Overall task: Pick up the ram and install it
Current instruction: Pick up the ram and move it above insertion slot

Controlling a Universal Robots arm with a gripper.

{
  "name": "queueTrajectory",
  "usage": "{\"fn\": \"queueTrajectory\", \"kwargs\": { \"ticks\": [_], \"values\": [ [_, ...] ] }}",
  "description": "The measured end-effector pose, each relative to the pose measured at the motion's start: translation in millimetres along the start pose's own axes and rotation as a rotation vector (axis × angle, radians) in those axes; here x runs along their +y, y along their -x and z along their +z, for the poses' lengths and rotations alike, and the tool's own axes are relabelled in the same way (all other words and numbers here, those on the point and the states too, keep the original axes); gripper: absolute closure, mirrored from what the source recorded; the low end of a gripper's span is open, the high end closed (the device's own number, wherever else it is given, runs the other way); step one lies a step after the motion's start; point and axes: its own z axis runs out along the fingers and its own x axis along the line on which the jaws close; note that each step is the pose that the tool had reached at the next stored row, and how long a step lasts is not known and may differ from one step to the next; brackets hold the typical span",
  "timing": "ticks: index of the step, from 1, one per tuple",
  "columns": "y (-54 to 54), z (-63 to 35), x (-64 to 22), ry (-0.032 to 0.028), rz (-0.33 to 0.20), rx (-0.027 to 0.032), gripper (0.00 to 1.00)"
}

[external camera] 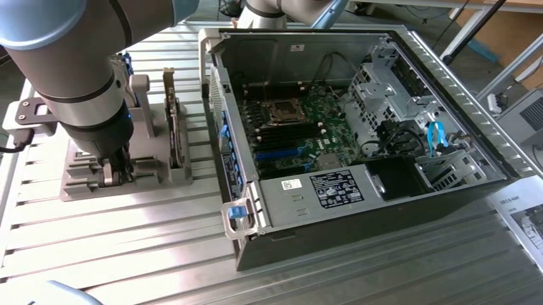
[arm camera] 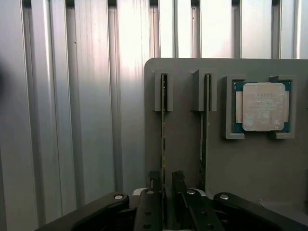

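Black fingers (arm camera: 178, 180) stood open, straddling the thin green ram stick (arm camera: 163, 134); it needed centring between them before closing.

Ram (arm camera: 163, 139) upright in its slot
The thin stick stands on edge in a grey holder (arm camera: 183, 144), seen edge-on.

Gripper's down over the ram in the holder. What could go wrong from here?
1. The gripper stands open astride the ram, seen edge-on; an off-centre close may tilt it in its slot.
2. A second ram stick stands upright in the neighbouring slot of the grey holder; a skewed lift might knock it.
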Motion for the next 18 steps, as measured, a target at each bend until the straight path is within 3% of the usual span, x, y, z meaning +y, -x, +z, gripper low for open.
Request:
{"fn": "queueTrajectory", "kwargs": {
  "ticks": [18],
  "values": [
    [-0.6,1.7,0.0,-0.0002,0.0,-0.0002,0.76]
  ]
}}
